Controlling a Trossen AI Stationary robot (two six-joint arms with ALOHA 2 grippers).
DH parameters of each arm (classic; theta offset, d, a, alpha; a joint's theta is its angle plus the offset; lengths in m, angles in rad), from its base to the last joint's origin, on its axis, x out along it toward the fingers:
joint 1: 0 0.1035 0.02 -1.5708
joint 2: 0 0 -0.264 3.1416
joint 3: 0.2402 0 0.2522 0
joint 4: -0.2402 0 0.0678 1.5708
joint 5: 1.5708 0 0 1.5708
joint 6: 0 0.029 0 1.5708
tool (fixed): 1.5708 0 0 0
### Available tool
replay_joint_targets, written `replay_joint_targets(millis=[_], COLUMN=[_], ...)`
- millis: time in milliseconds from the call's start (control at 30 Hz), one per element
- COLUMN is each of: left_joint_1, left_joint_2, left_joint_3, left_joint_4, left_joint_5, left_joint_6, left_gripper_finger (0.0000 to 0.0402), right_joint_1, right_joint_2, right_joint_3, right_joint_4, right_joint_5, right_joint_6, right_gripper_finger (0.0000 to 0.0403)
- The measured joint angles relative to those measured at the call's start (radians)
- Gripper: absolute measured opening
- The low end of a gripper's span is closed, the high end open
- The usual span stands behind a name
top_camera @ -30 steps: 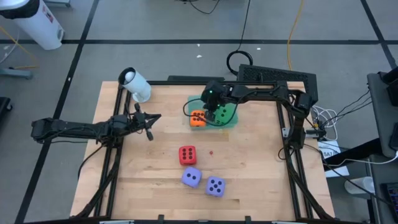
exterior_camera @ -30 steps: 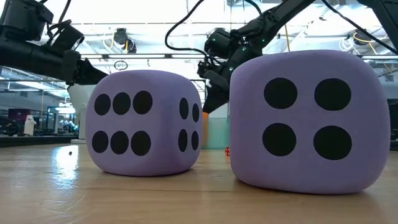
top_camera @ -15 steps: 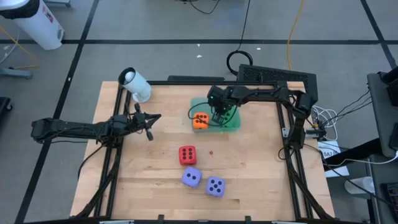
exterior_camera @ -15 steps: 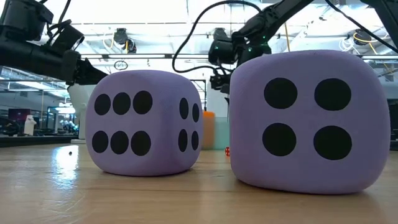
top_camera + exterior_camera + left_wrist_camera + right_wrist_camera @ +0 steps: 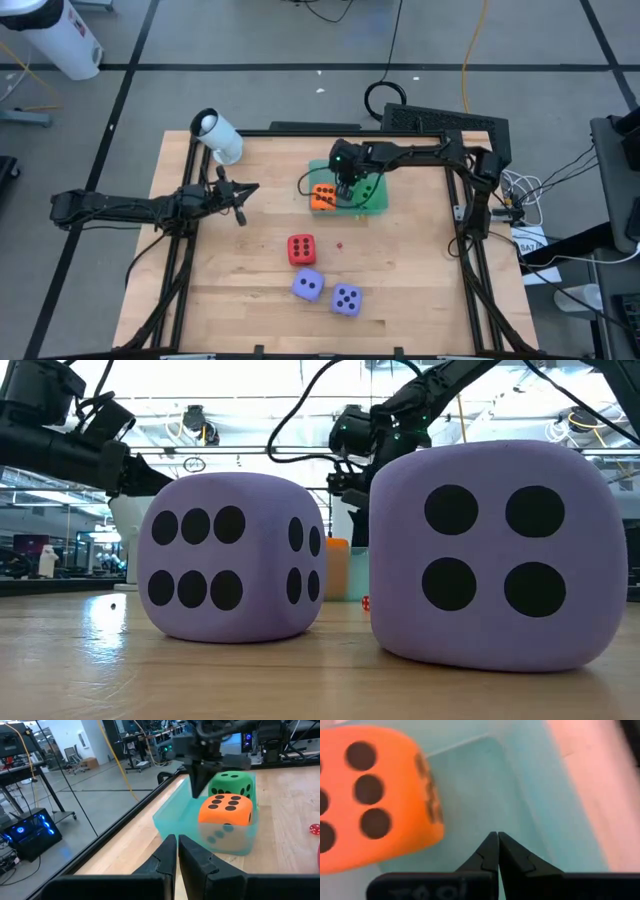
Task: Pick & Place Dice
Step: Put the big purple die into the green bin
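Observation:
A translucent green tray [image 5: 380, 204] sits at the table's far middle. Inside it rest the orange die [image 5: 322, 196] and the green die [image 5: 368, 187], also seen in the left wrist view as the orange die [image 5: 225, 810] and the green die [image 5: 231, 783]. My right gripper [image 5: 199, 792] is shut and points steeply down over the tray, beside the orange die [image 5: 370, 795]. The red die [image 5: 302, 248] and two purple dice [image 5: 308, 286] [image 5: 346, 299] rest on the wood nearer the front. My left gripper [image 5: 177, 842] waits shut at the left, aimed at the tray.
A white cylinder [image 5: 217, 135] stands at the table's far left corner. A tiny red speck [image 5: 339, 244] lies right of the red die. Black frame rails [image 5: 470, 220] edge the table. In the low view the two purple dice [image 5: 230, 555] [image 5: 500, 550] hide most of the table behind them.
My right gripper has stayed shut over the tray and tipped its wrist, shifting slightly above the dice. In the high view the green die is still partly hidden by the gripper. The left arm has kept still.

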Motion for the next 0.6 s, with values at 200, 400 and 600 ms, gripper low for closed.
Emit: replay_joint_targets(millis=[200,400,600], left_joint_1=[0.000,0.000,0.000], left_joint_2=[0.000,0.000,-0.002], left_joint_3=[0.000,0.000,0.026], left_joint_4=[-0.015,-0.016,-0.014], left_joint_5=[-0.001,-0.002,-0.001], left_joint_6=[0.000,-0.009,-0.043], left_gripper_finger=[0.0031,0.0031,0.0031], right_joint_1=[0.003,0.066,0.069], right_joint_2=[-0.082,-0.259,-0.506], right_joint_3=[0.000,-0.016,-0.240], right_joint_4=[0.012,0.087,0.396], right_joint_5=[0.065,0.066,-0.033], right_joint_6=[-0.015,-0.019,-0.042], right_gripper_finger=[0.0001,0.0000,0.0000])
